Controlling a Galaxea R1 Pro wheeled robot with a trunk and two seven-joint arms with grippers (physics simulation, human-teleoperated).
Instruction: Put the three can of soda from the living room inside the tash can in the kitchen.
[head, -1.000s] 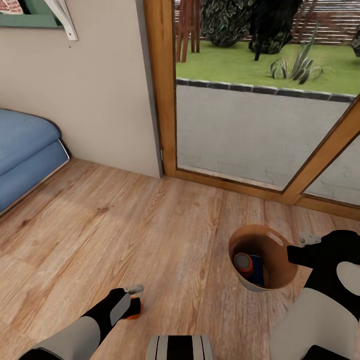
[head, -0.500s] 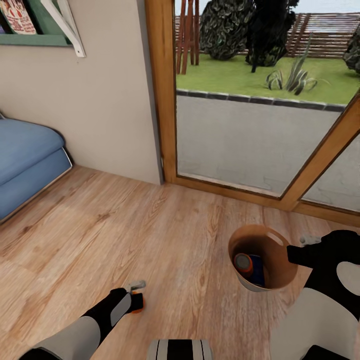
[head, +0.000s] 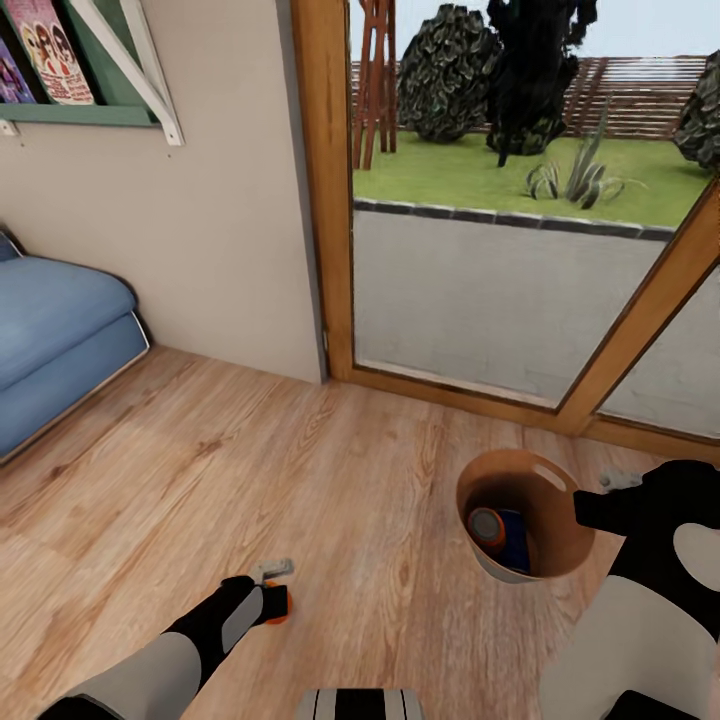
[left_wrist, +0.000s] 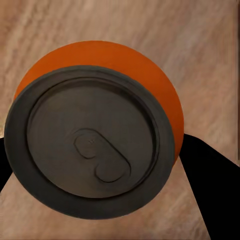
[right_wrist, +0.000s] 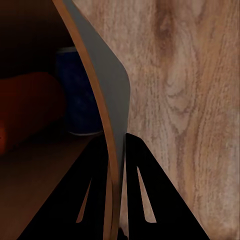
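The head has tipped up over the last second, showing more garden and shelf while both arms keep their pose. The left gripper (head: 272, 592) stays clamped on a can (head: 277, 603); the right gripper (right_wrist: 116, 200) pinches the bin (head: 525, 575) wall, at least two cans inside. The robot is probably looking for the way to the kitchen.

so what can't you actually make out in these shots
- How many cans lie in the trash can: the head view shows one orange can and something blue; its wall hides the rest.
- The body of the soda can in the left gripper: the left wrist view shows mostly its lid.
- The right gripper: in the head view the arm covers its fingertips.
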